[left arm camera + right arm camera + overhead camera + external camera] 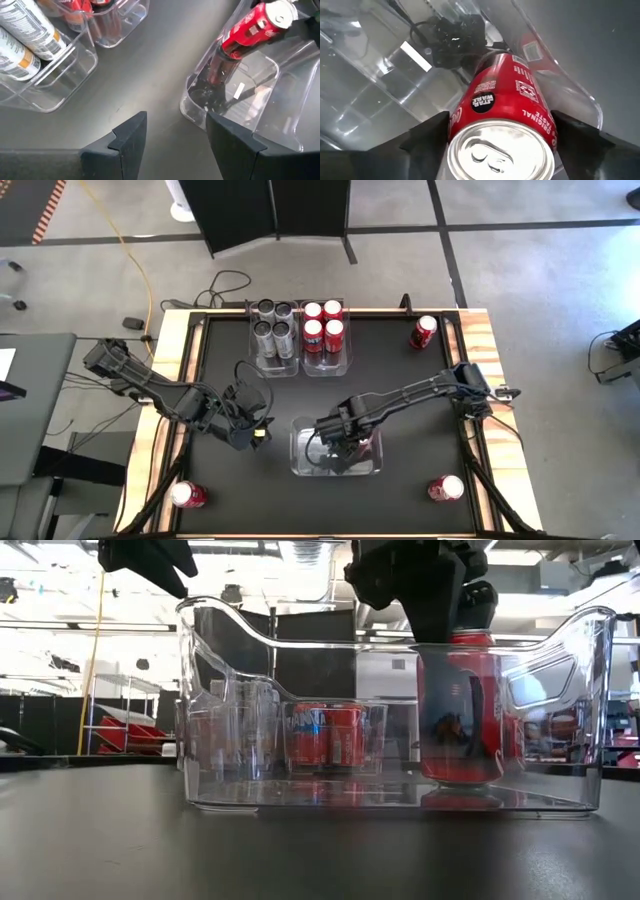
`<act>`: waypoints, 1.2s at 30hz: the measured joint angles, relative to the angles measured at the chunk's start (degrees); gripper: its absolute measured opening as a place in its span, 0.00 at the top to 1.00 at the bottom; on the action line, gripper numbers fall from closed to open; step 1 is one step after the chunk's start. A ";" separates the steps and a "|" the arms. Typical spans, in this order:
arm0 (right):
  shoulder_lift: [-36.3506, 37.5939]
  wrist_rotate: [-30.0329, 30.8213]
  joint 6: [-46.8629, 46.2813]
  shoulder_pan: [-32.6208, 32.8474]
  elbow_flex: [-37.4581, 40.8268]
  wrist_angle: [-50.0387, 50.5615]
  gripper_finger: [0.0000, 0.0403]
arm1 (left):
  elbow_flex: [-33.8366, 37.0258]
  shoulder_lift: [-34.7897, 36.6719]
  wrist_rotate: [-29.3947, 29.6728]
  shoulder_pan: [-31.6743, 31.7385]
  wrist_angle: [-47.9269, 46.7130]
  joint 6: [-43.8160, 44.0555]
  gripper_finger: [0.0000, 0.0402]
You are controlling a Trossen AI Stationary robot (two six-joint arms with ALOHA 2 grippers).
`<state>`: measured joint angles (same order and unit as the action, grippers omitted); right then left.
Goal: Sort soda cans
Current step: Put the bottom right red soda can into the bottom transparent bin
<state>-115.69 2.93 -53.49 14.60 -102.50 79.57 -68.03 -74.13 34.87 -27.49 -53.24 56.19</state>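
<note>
Right gripper [352, 442] reaching into the clear near bin [300, 465] at the front centre of the black table [400, 380], its fingers clamped on either side of a red can [502, 107]. In the low view this held can [460, 705] stands upright inside the bin [590, 640], its base apparently at or just above the bin floor; contact cannot be confirmed through the plastic. The right wrist view shows the silver top and white lettering between the two dark fingers [422, 132].

Left gripper [250, 425] hovers over bare table just left of the near bin, jaws spread and holding nothing; its fingers [125, 142] frame the bin's corner in the left wrist view.

Two rear bins stand side by side at the back centre: the left rear bin [258, 365] holds four silver-grey cans [275, 325], and the right rear bin [345, 365] holds four red cans [323, 322].

Three loose red cans lie well apart on the table edges: one at the back right [425, 330], one at the front right [446, 488], one at the front left [187, 495].
</note>
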 joint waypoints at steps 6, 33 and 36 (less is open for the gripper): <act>0.15 0.47 0.19 0.02 0.00 0.19 0.04 | 0.00 0.00 0.00 0.00 0.25 0.87 0.50; 27.06 -1.63 -20.61 9.43 0.79 9.75 0.07 | 0.00 0.00 1.48 -3.45 -6.49 2.21 0.50; 28.24 -1.87 -26.35 14.25 1.70 9.48 0.07 | 0.00 0.00 2.08 -3.45 -6.42 1.84 0.50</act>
<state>-87.45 1.05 -79.85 28.86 -100.80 89.06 -68.03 -74.13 36.95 -30.94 -59.66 58.02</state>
